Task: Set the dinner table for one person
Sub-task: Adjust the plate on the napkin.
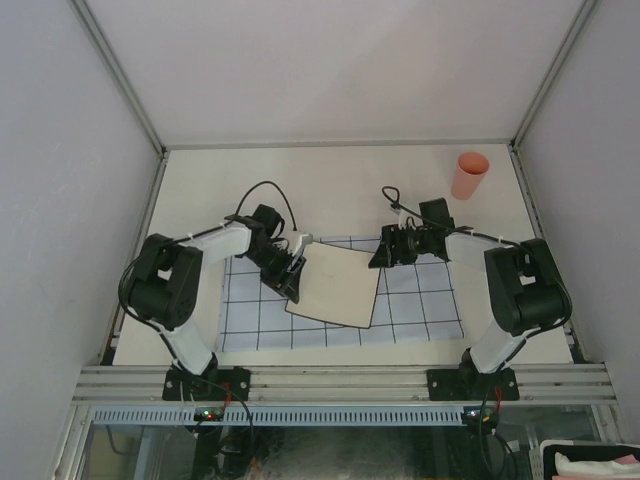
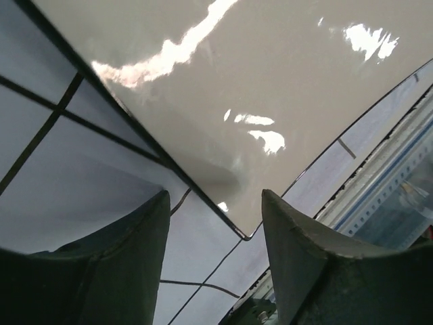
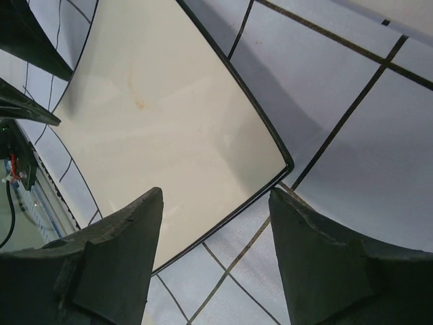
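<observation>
Between the left gripper [image 1: 291, 274] and right gripper [image 1: 380, 257], both spread apart, lies one plate [image 1: 335, 288] on one cloth [image 1: 425, 310]. One cup [image 1: 469, 175] stands far beyond them.

In front of me lies 1 light-blue cloth [image 1: 425, 300] with a dark grid, along the near side. On it, left of centre, is 1 square cream plate [image 1: 335, 285] with a thin black rim, turned askew to the grid. 1 pink cup [image 1: 469, 176] stands upright at the far right of the tabletop [image 1: 330, 190], well apart from the cloth.
</observation>
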